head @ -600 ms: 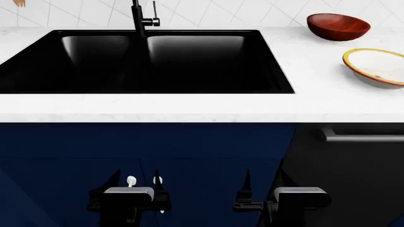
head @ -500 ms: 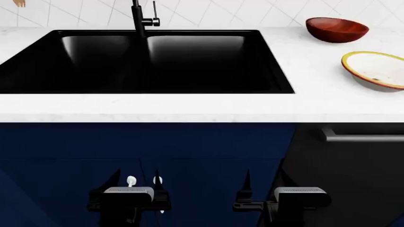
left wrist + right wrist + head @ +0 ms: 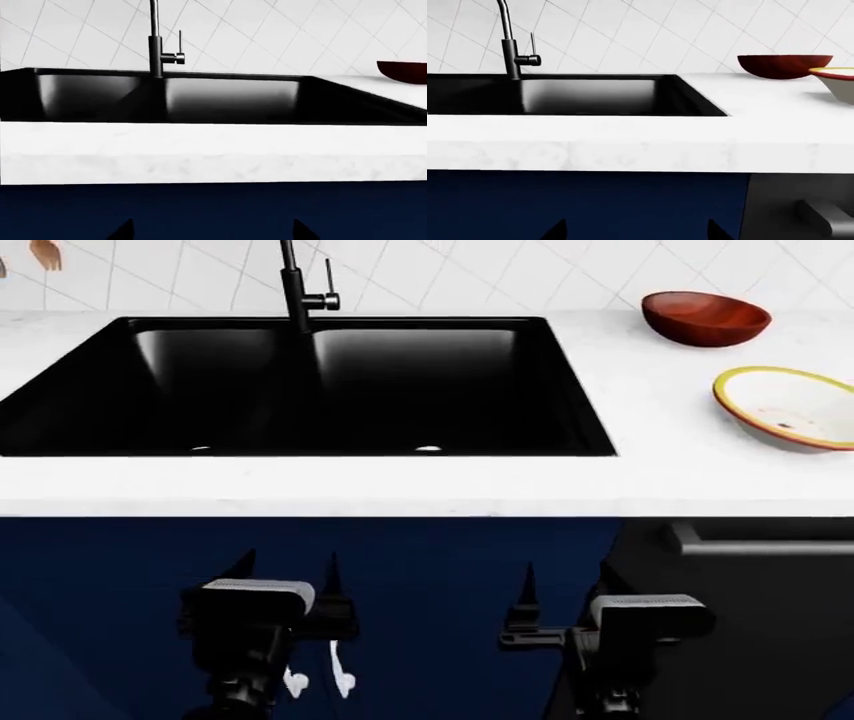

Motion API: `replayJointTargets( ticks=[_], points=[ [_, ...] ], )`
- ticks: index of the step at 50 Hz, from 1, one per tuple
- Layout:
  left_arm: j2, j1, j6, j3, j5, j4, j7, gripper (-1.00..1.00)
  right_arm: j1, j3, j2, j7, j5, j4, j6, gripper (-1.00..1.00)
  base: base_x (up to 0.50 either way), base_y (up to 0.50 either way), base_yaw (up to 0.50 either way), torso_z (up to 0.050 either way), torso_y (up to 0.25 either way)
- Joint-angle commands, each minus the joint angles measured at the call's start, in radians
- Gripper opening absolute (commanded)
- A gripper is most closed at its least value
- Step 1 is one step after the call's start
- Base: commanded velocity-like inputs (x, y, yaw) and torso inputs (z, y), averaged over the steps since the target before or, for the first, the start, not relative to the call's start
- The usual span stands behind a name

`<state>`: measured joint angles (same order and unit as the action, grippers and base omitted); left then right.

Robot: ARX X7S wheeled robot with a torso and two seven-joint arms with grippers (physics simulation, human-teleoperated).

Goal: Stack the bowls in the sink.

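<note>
Black sink [image 3: 307, 390] set in the white table [image 3: 641, 480], only two drain glints showing inside, faucet [image 3: 296, 285] at its back edge. Both bowls out on the table to the sink's right: red bowl [image 3: 705, 318] farther back, white bowl [image 3: 787, 406] nearer, apart. Left jaws [image 3: 287, 585] and right jaws [image 3: 561, 592] spread wide, gripping nothing, low before the blue cabinet [image 3: 307, 550], well below and apart from the bowls.

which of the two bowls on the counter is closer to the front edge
The white bowl with the yellow rim. It sits nearer the counter's front edge and farther right, while the reddish-brown bowl sits behind it, close to the tiled wall.
</note>
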<state>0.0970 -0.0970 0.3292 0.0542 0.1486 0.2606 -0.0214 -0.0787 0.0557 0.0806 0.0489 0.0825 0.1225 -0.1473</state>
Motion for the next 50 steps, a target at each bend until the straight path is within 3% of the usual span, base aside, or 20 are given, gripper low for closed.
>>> replayJointTargets(
  ticks=[1,11,18,27,37,50],
  points=[
    [0.063,-0.164,0.296,-0.005,0.091,0.185,0.008,1.0,-0.118,-0.009,0.053,0.013,0.038,0.137,-0.209,1.0,0.0,0.0,0.0,0.05,0.0],
    [0.104,-0.503,0.594,-0.026,0.173,0.219,0.013,1.0,-0.394,-0.015,0.13,-0.009,0.071,0.208,-0.511,1.0,0.0,0.0,0.0,0.05,0.0],
    [0.124,-0.733,0.639,0.0,0.163,0.053,0.034,1.0,-0.652,-0.002,0.172,-0.026,0.063,0.107,-0.622,1.0,0.0,0.0,0.0,0.05,0.0],
    [0.087,-0.929,0.557,0.006,0.133,-0.253,0.037,1.0,-0.959,0.034,0.18,-0.057,0.039,-0.202,-0.596,1.0,0.0,0.0,0.0,0.039,0.0],
    [0.064,-1.089,0.413,0.098,0.054,-0.577,0.056,1.0,-1.182,0.079,0.161,-0.086,0.009,-0.57,-0.471,1.0,0.0,0.0,0.0,0.0,0.0],
    [0.06,-1.069,0.433,0.114,0.068,-0.557,0.061,1.0,-1.15,0.058,0.165,-0.083,0.027,-0.634,-0.429,1.0,0.0,-0.31,0.0,0.0,0.0]
  ],
)
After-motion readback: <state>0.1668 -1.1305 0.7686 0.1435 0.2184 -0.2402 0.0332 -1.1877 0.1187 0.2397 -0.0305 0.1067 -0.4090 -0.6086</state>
